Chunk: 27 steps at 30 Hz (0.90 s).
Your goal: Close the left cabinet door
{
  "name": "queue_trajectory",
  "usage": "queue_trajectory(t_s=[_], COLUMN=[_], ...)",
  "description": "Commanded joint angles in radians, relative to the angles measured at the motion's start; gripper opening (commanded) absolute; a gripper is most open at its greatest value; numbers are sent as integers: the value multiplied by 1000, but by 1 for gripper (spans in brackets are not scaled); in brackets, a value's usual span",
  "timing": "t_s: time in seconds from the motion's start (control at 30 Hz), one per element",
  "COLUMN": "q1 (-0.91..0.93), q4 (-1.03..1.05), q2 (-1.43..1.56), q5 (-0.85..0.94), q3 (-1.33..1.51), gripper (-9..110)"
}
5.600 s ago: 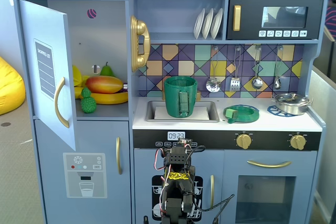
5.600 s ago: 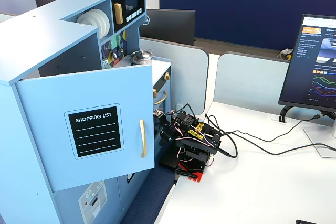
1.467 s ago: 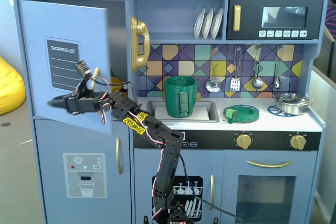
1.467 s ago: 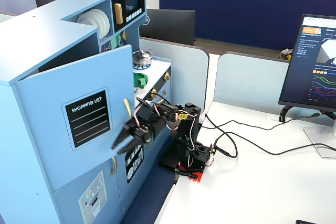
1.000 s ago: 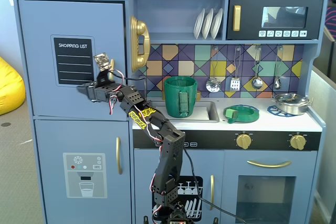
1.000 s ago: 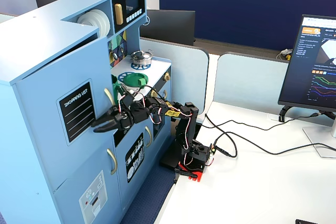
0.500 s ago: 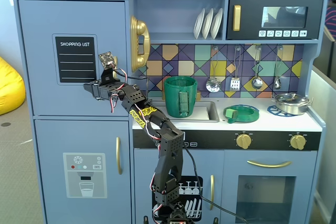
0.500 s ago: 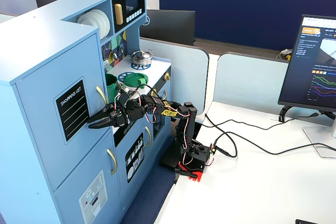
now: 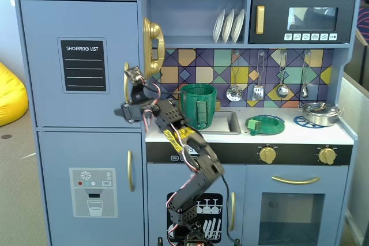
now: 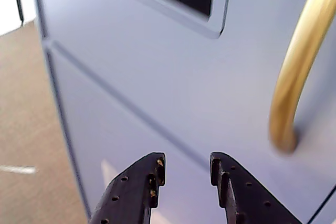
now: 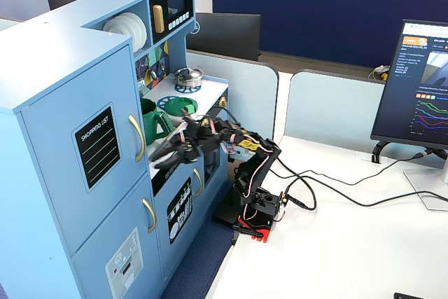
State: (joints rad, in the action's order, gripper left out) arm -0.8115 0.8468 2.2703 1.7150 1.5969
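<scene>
The left cabinet door point(image 9: 81, 27) is a light-blue panel with a black "SHOPPING LIST" label point(image 9: 84, 64) and a curved gold handle point(image 9: 125, 82). In both fixed views it lies flush with the cabinet front point(image 11: 70, 110). My gripper point(image 9: 127, 112) is at the door's lower right corner, just below the handle. In the wrist view the gripper point(image 10: 186, 163) is open and empty, its black fingertips point(image 10: 152, 169) pointing at the door face point(image 10: 157, 77), with the handle point(image 10: 294, 77) up to the right. The other fixed view shows the gripper point(image 11: 159, 160) close to the door's edge.
Below is the blue door with the water-dispenser graphic point(image 9: 92, 191). A gold phone point(image 9: 153, 44) hangs beside the door. A green pitcher point(image 9: 198, 105) stands on the counter behind the arm. The arm's base point(image 11: 255, 211) sits on a white table with cables.
</scene>
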Motion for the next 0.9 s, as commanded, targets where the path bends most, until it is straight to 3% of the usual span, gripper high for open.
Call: queue_trajectory(t_s=[0.0, 0.2, 0.37, 0.63, 0.87], q1=[77, 318, 499, 698, 762], q4=[107, 345, 410, 328, 296], q2=[232, 399, 499, 670, 775], q5=[-14, 2, -20, -63, -120], q3=[94, 230, 371, 735, 985], gripper=[0, 0, 0, 0, 0])
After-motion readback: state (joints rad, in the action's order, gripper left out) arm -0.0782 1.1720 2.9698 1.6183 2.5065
